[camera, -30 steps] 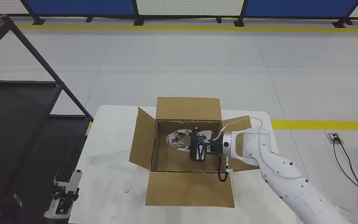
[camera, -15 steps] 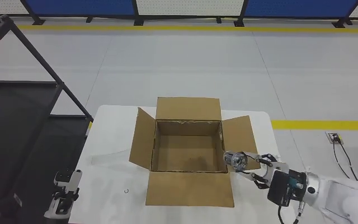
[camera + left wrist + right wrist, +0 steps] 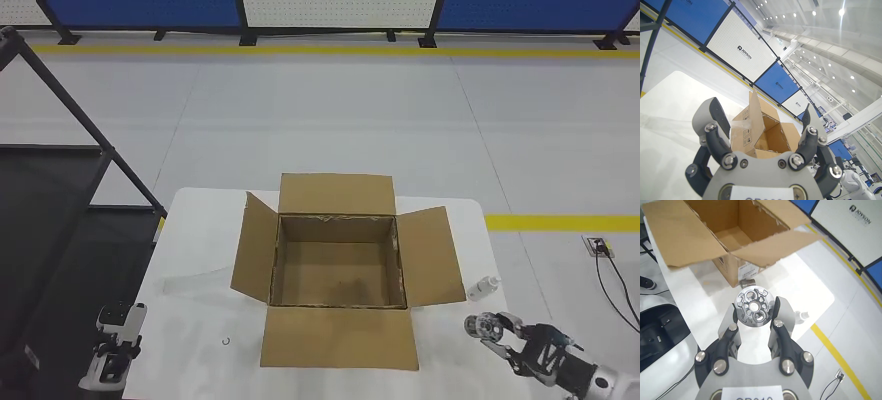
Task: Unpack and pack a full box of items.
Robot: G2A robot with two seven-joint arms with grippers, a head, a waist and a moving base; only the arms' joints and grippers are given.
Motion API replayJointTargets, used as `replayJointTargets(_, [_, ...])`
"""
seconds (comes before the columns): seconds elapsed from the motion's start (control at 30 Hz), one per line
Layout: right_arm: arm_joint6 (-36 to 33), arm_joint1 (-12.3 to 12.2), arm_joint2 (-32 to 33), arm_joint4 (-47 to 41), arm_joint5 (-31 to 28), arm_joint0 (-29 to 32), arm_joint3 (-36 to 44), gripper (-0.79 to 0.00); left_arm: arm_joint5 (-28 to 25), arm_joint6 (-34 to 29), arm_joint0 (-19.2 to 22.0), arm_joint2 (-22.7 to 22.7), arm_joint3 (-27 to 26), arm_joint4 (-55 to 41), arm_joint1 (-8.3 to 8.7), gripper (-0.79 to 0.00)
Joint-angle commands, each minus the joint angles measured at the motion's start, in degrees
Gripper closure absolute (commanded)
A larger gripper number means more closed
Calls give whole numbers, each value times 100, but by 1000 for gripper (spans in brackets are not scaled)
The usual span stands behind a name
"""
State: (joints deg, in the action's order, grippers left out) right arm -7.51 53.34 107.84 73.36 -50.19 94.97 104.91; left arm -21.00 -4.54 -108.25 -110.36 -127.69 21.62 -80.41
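Note:
An open cardboard box (image 3: 338,274) stands on the white table (image 3: 200,290) with all flaps folded out; I see nothing inside it in the top view. My right gripper (image 3: 492,335) is at the table's front right, past the box's right flap, shut on a round metal part (image 3: 754,306) with cut-outs and a centre hole. The metal part (image 3: 480,325) shows in the top view too. A small white bottle (image 3: 483,289) lies on the table beside the right flap. My left gripper (image 3: 762,121) is open and holds nothing, low near the table's front left, facing the box (image 3: 762,132).
A black frame rack (image 3: 60,200) stands to the left of the table. A tiny ring (image 3: 228,343) lies on the table near the front left flap. A yellow floor line (image 3: 560,222) runs behind the table on the right.
My right gripper lifted the metal part out of the box, carried it over the right flap and down to the table's front right. The box interior now looks empty.

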Motion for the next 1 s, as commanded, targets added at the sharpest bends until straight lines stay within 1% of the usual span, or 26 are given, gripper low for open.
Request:
replayJointTargets(0.0, [-266,-2,-269,5,91,-291,-309,0,0,0,0,0,0,0,0,-785])
replayJointTargets(0.17, [-504,17,-879,70,279,-985,-1173,0,0,0,0,0,0,0,0,-785])
replayJointTargets(0.37, [-193,49,-1389,456,481,-1557,-1969,0,0,0,0,0,0,0,0,-785])
replayJointTargets(0.53, [-41,49,-1609,668,381,-1815,-2344,0,0,0,0,0,0,0,0,-785])
replayJointTargets(0.57, [-32,48,-1633,699,386,-1853,-2395,-52,0,0,0,0,0,0,0,-785])
replayJointTargets(0.6, [-15,48,-1658,715,389,-1883,-2437,-129,0,0,0,0,0,0,0,-785])
replayJointTargets(0.67, [20,47,-1695,733,380,-1931,-2503,-209,0,0,0,0,0,0,0,-785])
replayJointTargets(0.7, [37,46,-1709,743,380,-1948,-2528,-286,0,0,0,0,0,0,0,-785])
replayJointTargets(0.77, [40,43,-1738,780,391,-1975,-2568,-372,0,0,0,0,0,0,0,-785])
replayJointTargets(0.8, [49,42,-1750,784,394,-1986,-2582,-480,0,0,0,0,0,0,0,-785])
replayJointTargets(0.83, [50,41,-1758,786,394,-1995,-2597,-668,0,0,0,0,0,0,0,-785])
replayJointTargets(0.87, [51,39,-1764,789,397,-2004,-2606,-785,0,0,0,0,0,0,0,-785])
replayJointTargets(0.97, [88,29,-1738,779,417,-1988,-2586,-785,0,0,0,0,0,0,0,-785])
